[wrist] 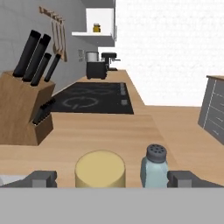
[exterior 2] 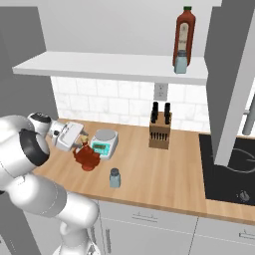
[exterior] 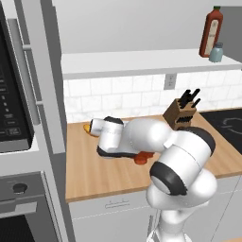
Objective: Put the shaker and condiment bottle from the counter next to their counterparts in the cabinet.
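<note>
- Currently the jaws (wrist: 112, 178) stand fully spread, one dark tip at each lower corner of the hand view, with the tan-orange stopper of the condiment bottle (exterior 2: 87, 157) between them; nothing is pinched yet.
- Risk, wrong object: the shaker (wrist: 154, 166) appears just beside the stopper, at lower centre-right of the hand view, but stands well beyond the tips. Closing from this pose would not reach it.
- Risk, poor seat: the stopper is a smooth round cap. A grip taken only on it could probably slip when the bottle is raised toward the cabinet (exterior 2: 114, 67).
- Risk, collision: the small scale (exterior 2: 103, 141) sits close behind the bottle at centre-left of the right base view, and the knife block (exterior 2: 159, 130) stands further along the worktop (exterior 2: 164, 169). A wide swing could strike either.
- Arm pose: the arm is folded low over the worktop, hand roughly level and directed along the worktop toward the cooktop, at centre-left of both base views.
- Target: the counterparts (exterior 2: 183, 42) stand at the far end of the cabinet shelf, upper right in both base views.
</note>
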Motion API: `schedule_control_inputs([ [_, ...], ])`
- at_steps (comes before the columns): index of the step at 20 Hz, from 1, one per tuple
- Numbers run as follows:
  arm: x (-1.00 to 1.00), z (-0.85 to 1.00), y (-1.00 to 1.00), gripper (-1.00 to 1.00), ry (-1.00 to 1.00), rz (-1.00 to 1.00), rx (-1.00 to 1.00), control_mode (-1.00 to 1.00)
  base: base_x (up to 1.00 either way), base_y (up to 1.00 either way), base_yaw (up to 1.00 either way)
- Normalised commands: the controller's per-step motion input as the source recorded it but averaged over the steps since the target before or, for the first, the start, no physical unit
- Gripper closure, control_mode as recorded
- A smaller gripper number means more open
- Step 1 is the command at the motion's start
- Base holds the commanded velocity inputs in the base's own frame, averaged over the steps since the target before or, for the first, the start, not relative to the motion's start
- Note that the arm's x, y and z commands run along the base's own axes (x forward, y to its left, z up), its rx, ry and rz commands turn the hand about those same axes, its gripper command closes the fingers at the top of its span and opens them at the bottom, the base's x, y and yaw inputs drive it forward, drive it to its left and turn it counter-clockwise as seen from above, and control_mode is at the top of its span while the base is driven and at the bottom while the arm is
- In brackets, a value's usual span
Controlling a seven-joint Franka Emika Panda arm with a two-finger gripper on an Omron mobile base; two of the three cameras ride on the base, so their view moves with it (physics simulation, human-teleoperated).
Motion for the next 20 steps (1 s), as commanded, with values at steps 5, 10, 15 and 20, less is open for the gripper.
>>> schedule_control_inputs([
  [5, 0.0, -0.01, 0.0, -1.0, 0.01, 0.0, 0.0, -1.0, 0.0, 0.0, 0.0],
  [10, 0.0, -0.05, 0.0, -1.0, 0.0, 0.0, 0.0, -1.0, 0.0, 0.0, 0.0],
  [15, -0.01, -0.14, 0.0, -1.0, 0.07, 0.0, 0.02, -1.0, 0.0, 0.0, 0.0],
  [20, 0.0, -0.21, 0.0, -1.0, 0.12, 0.0, 0.05, -1.0, 0.0, 0.0, 0.0],
])
